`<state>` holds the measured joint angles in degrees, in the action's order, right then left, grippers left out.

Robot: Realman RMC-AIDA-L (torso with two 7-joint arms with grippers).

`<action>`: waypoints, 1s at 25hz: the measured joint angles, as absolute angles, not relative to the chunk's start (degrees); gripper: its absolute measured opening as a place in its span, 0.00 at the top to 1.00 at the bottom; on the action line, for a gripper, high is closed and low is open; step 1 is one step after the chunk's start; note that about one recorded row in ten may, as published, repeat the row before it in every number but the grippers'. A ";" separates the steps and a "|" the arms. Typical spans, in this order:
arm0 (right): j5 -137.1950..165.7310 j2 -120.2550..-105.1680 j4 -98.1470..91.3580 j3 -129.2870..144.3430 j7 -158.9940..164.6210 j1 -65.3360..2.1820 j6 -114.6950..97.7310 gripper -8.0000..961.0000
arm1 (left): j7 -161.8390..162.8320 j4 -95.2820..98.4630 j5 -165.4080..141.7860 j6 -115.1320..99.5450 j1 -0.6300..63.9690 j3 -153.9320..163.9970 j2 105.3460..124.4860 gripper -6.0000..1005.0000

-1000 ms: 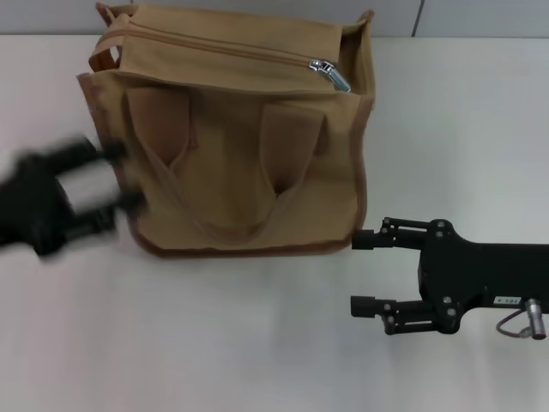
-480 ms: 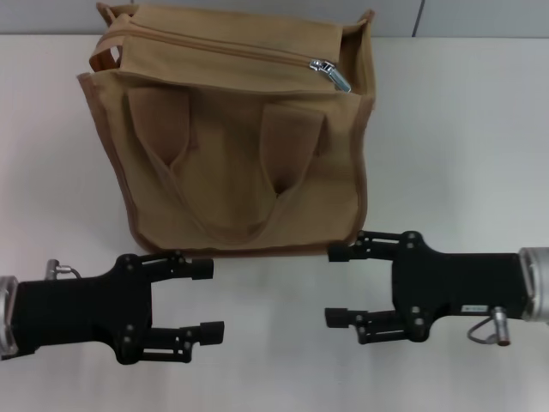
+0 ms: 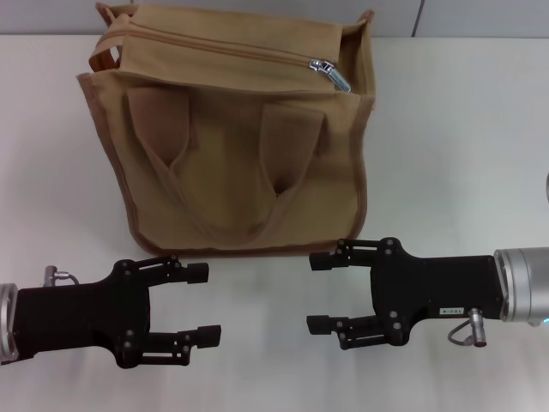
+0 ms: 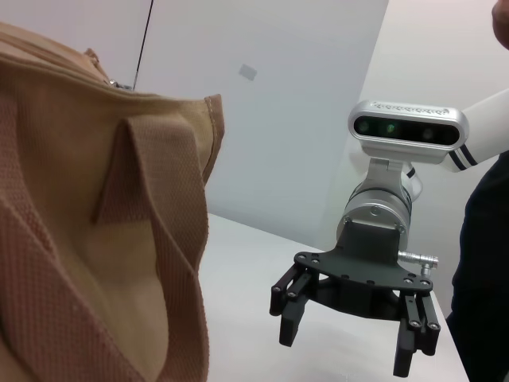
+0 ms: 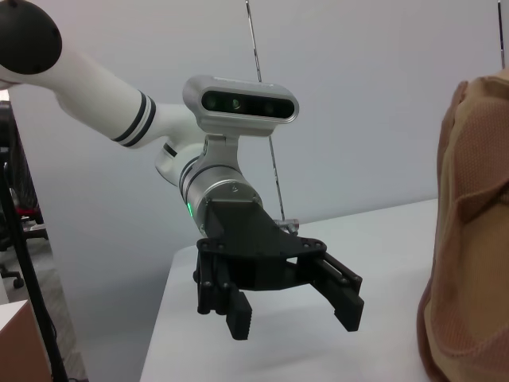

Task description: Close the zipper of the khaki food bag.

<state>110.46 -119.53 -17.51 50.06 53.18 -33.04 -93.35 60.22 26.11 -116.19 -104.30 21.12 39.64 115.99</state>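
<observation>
The khaki food bag (image 3: 232, 137) stands at the far side of the white surface (image 3: 455, 129), its zipper (image 3: 219, 49) running across the top with the silver pull (image 3: 330, 74) at the right end. The left tool (image 3: 202, 305) and right tool (image 3: 319, 292) sit near the bag's front edge, facing each other, both wide open and empty.

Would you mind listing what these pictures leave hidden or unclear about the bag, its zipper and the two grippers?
- The khaki food bag: its back side is hidden by its own body in the head view; both wrist views cut it off at the edge.
- The zipper: its far left end is lost behind the handle loop.
- Left gripper and right gripper: both open, in front of the bag.
</observation>
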 joint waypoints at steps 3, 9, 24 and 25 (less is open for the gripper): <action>110.42 -119.53 -17.29 50.08 53.17 -33.22 -93.16 0.19 | 60.21 26.10 -116.21 -104.30 21.10 39.64 115.89 0.17; 110.39 -119.53 -17.22 50.10 53.17 -33.25 -93.12 0.19 | 60.20 26.10 -116.26 -104.30 21.09 39.64 115.84 0.17; 110.39 -119.53 -17.23 49.97 53.17 -33.16 -93.07 0.19 | 60.20 26.10 -116.77 -103.85 21.56 39.64 115.84 0.17; 110.39 -119.53 -17.22 50.02 53.17 -33.16 -93.07 0.19 | 60.20 26.10 -116.92 -103.84 21.57 39.64 115.87 0.17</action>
